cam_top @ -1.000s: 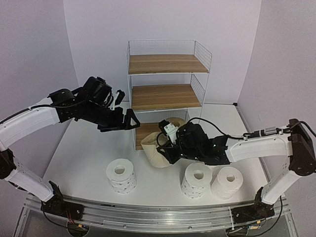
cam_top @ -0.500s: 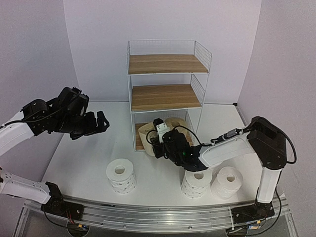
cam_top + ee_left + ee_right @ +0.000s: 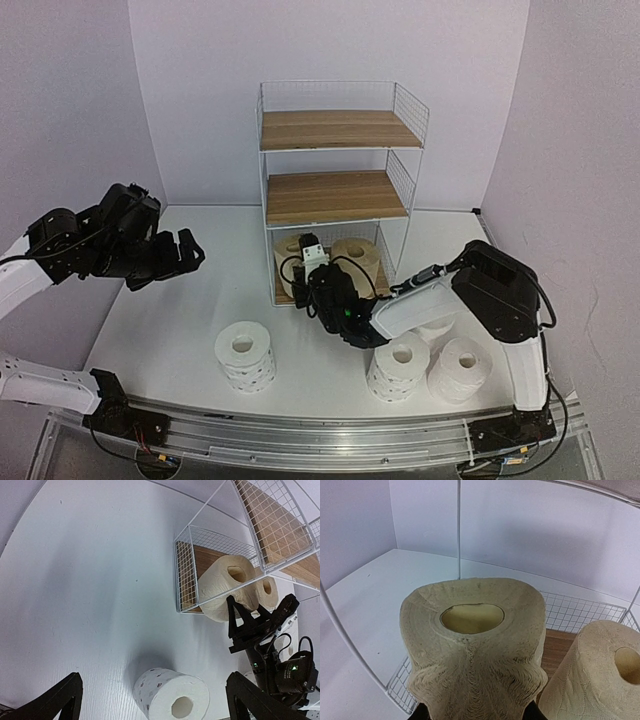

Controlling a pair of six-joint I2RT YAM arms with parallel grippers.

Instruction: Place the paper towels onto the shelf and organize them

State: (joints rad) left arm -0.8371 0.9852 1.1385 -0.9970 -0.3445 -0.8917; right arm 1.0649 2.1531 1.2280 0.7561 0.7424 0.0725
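Since the previous frame my right arm has pushed further in, carrying its beige roll (image 3: 470, 645) from the shelf's front edge into the bottom tier, while my left arm has pulled back toward the left edge of the overhead view. The right gripper (image 3: 305, 275) is closed narrowly on that roll from the near side, pinching its flanks inward. The roll lies straight ahead of the fingers with its core upright, the hole facing up. It is in the left front part of the bottom tier of the shelf (image 3: 335, 195), but I cannot tell whether it rests on the board yet. The second beige roll (image 3: 592, 675) stands just beside it at the right of the wrist view, close enough that I judge any sideways drift would bump it. A thin wire upright crosses the top of that view, the mesh wall runs behind, and the middle board hangs overhead, so backing straight out looks safest. The left gripper (image 3: 178, 255) hangs wide and empty over the table (image 3: 200, 310). It is nearer to the dotted roll (image 3: 243, 357) at lower left. Another dotted roll (image 3: 398, 368) and a plain white roll (image 3: 460, 370) stand at lower right under my right arm, with a further white one half hidden behind it.
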